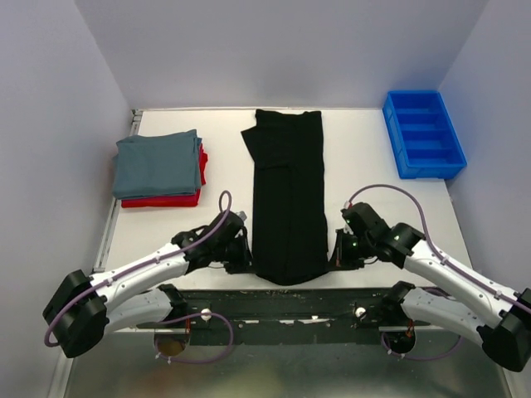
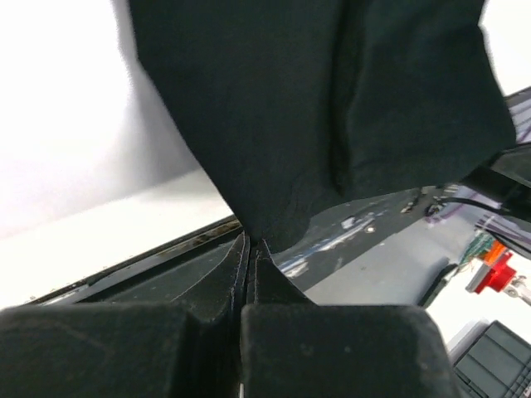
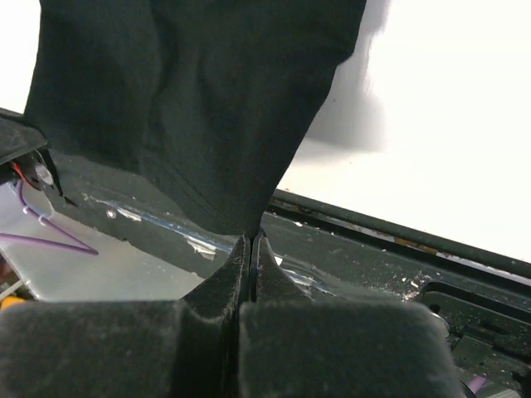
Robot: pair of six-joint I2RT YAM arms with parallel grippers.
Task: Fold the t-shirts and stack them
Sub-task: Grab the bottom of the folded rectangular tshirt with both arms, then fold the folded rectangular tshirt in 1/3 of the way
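1. left jaws: pressed together, clamped on the near-left corner of the black t-shirt (image 2: 332,108). The wrist view shows cloth pinched right at the tips.
2. right jaws: same, closed on the near-right corner of the same shirt (image 3: 207,99).
3. Both grips are at the near end of the black t-shirt (image 1: 286,191), one on each side, at the worktop's (image 1: 365,166) near edge. The left arm (image 1: 141,278) and right arm (image 1: 448,274) come in low from the two sides.
4. The shirt lies as a long narrow strip down the middle of the worktop, from far edge to near edge, with its sides already folded in. Lengthwise folds look done.
5. Far left: grey-blue t-shirt (image 1: 158,162) folded on top of the red t-shirt (image 1: 162,200). Two of three look finished and stacked.
6. The blue bin (image 1: 423,133) at far right is well apart and not involved.
7. My read: past halfway. Left to do: fold the black strip crosswise, near end toward far end, probably more than once. Then set it on the grey-blue one.
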